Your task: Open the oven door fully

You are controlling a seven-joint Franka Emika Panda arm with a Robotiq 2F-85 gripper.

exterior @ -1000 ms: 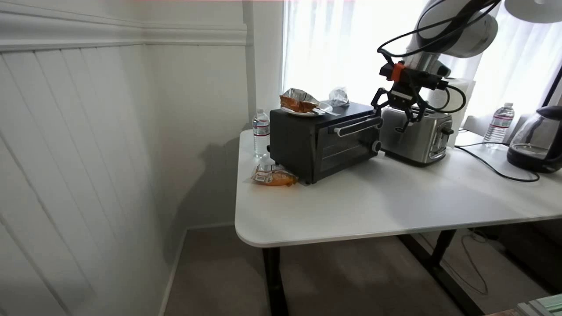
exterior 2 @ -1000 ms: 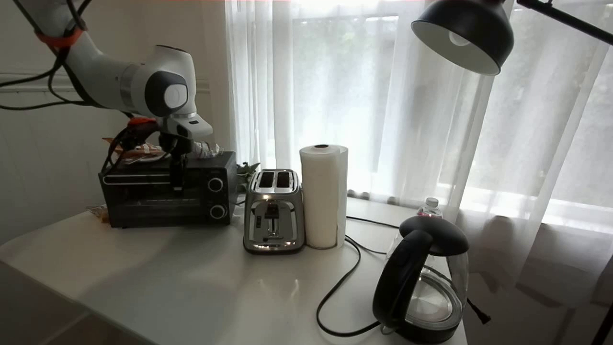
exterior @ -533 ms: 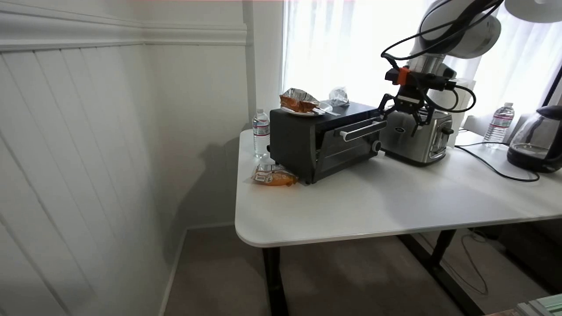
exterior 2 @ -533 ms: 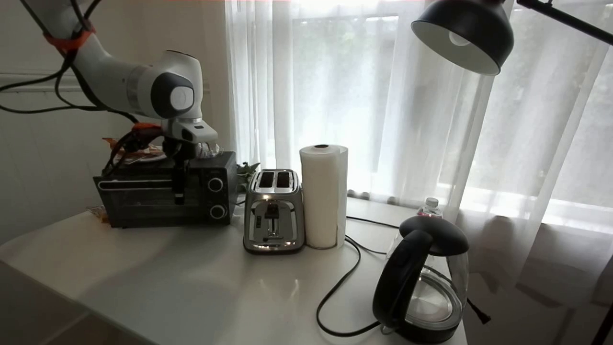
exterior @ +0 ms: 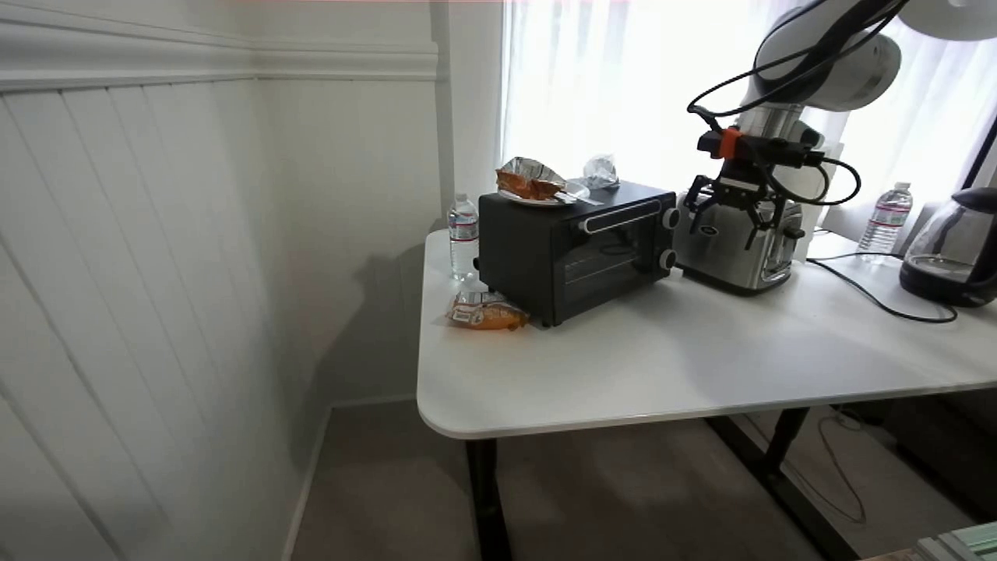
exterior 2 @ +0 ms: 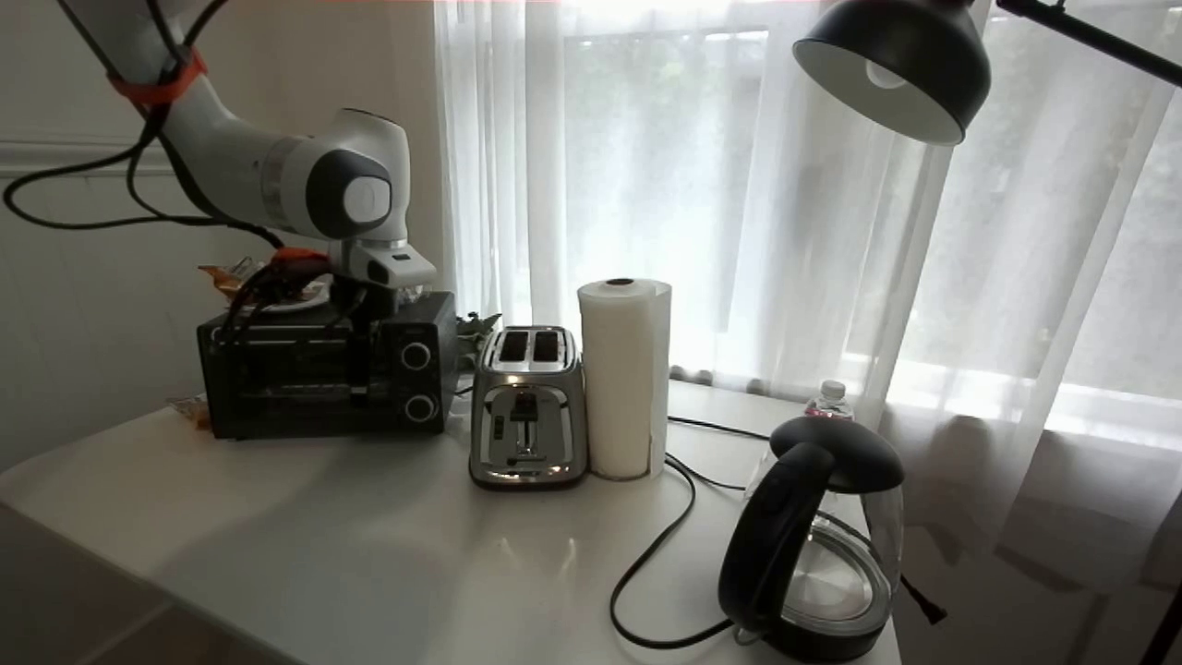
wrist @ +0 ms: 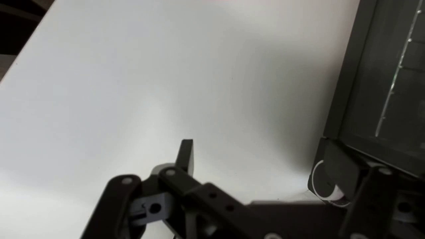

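While the gripper [exterior: 721,236] is hanging tips-down past the 3 o'clock end of the oven [exterior: 514,245] in an exterior view, in front of the toaster [exterior: 720,253], its jaws are standing wide apart, clamping nothing; wrist view is agreeing. That spread is probably serving to hook the handle bar [exterior: 621,218] from above, though no contact with the bar is showing from where I'm standing. The oven door [exterior: 611,257] is sitting on the oven's front, looking closed, standing upright with the bar lying along its upper edge, so the opening is apparently not getting done yet. It's facing roughly 4 o'clock there, over the white table [exterior: 662,366], its long axis running level, about 8 to 2 o'clock; in wrist view it's filling part of the right side, axis leaning about 7 to 1. Oven is probably pointing that way so the door is having room to drop tableward. Plate [exterior: 578,189] with foil pouch [exterior: 530,185] is resting on the oven's top, 10 o'clock from the bar, likely using it as a shelf; a hard tug could be shifting it. Water bottle [exterior: 464,238] at the oven's 9 o'clock and snack bag [exterior: 484,312] at its 8 are sitting off the side, not in front, which is likely sparing the door's swing.
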